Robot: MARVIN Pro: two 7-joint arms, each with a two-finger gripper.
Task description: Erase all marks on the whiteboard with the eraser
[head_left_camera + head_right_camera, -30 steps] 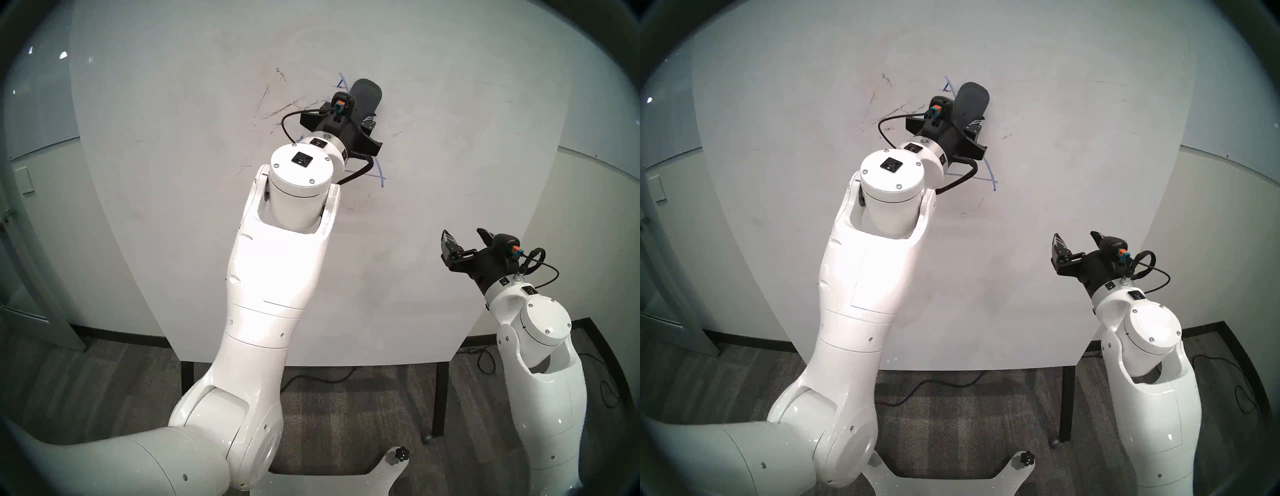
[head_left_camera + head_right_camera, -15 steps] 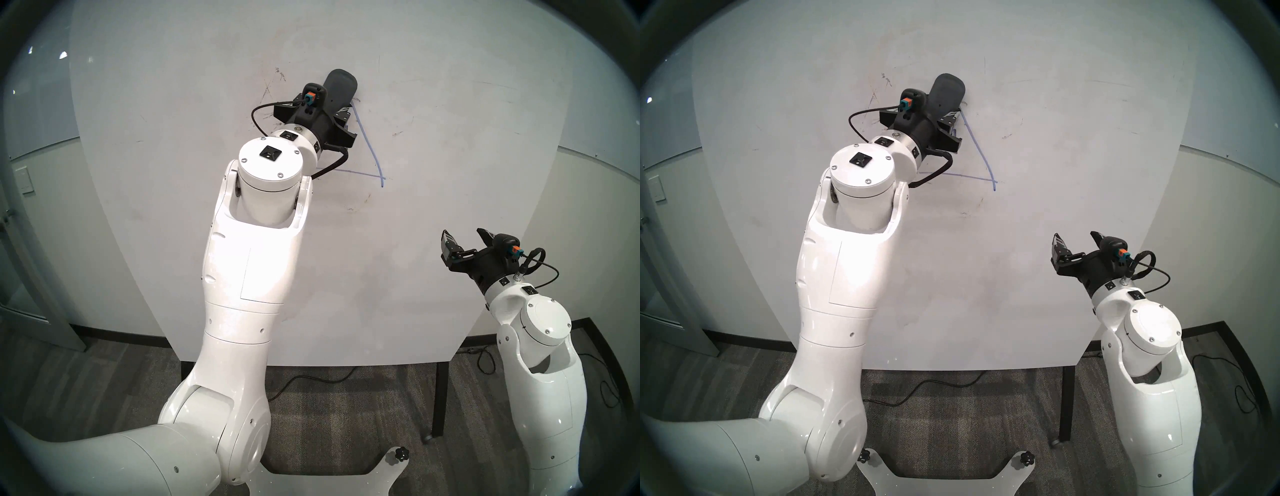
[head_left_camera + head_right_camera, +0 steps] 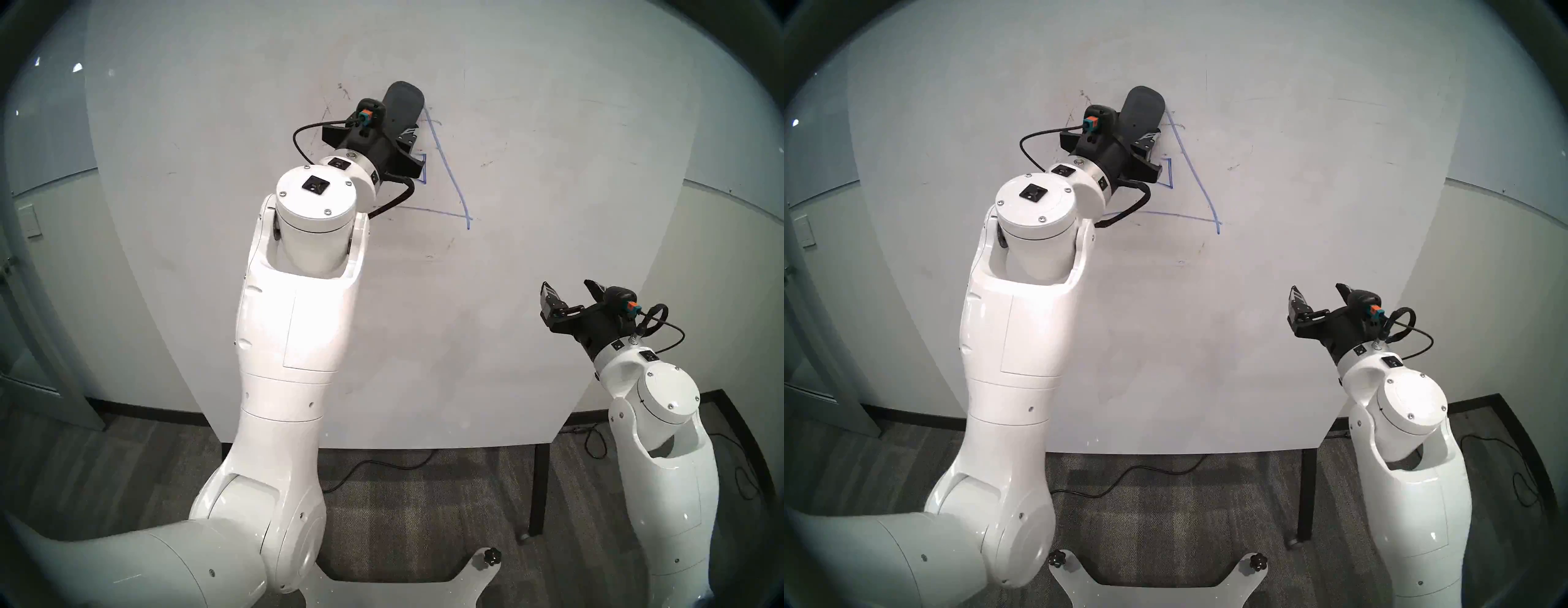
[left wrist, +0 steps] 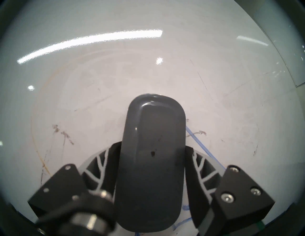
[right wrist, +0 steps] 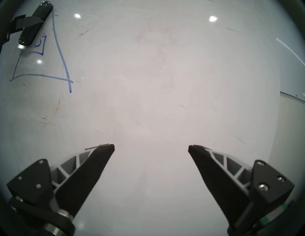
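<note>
Eraser point(image 4: 151, 161) first, since it fills my left wrist view: a dark grey oblong pad with rounded ends and a glossy hard-looking back, pinched across its lower half by the fingers point(image 4: 197, 173) of my left gripper point(image 3: 384, 138). I judge it light and stiff on the back with a softer wiping face underneath, though that face is hidden from me. The smooth shell looks slippery, so a hold low and square across the two long sides, as now, seems right to me; a grip nearer the tip would let it pivot under drag.

My right gripper point(image 5: 151, 148) hangs well apart with its fingers spread wide and nothing between them.

Beyond, the eraser's far end lies against the whiteboard point(image 3: 551, 297) at the apex of the blue triangle among the marks point(image 5: 61, 49). The right side and base line read clearly, and a small square with a curl inside sits just beside the pad. Faint dark and brownish streaks scatter to the left and below. Most of the drawing looks unwiped, so I would judge the job barely begun.
</note>
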